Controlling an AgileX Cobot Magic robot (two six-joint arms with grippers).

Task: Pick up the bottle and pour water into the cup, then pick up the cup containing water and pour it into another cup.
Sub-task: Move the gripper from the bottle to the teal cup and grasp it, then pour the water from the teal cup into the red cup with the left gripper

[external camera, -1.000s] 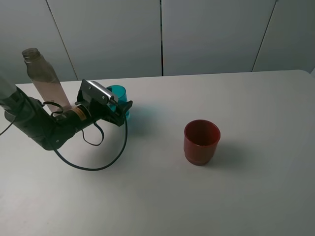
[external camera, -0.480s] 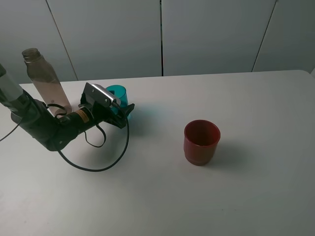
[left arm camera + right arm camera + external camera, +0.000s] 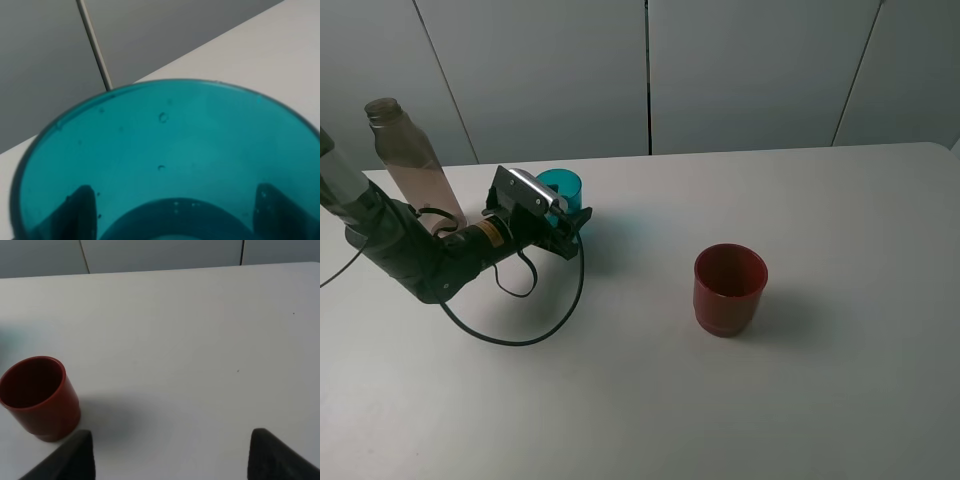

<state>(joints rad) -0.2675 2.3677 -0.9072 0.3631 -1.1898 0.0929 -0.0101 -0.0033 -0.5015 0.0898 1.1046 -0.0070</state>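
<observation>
Left fingers (image 3: 576,225): wide a second ago, now clamped on the cup (image 3: 560,187). Right fingers (image 3: 70,455): apart. You can likely lift and pour into another cup (image 3: 730,290) next

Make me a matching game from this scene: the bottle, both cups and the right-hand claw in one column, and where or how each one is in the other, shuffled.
Column one:
1. bottle
2. teal cup
3. red cup
4. right gripper

Column two:
A. open, holding nothing
B. between the fingers of the left gripper
C. tallest, uncapped, far left
D. squat, right of centre

Pairs: 1-C, 2-B, 3-D, 4-A.
</observation>
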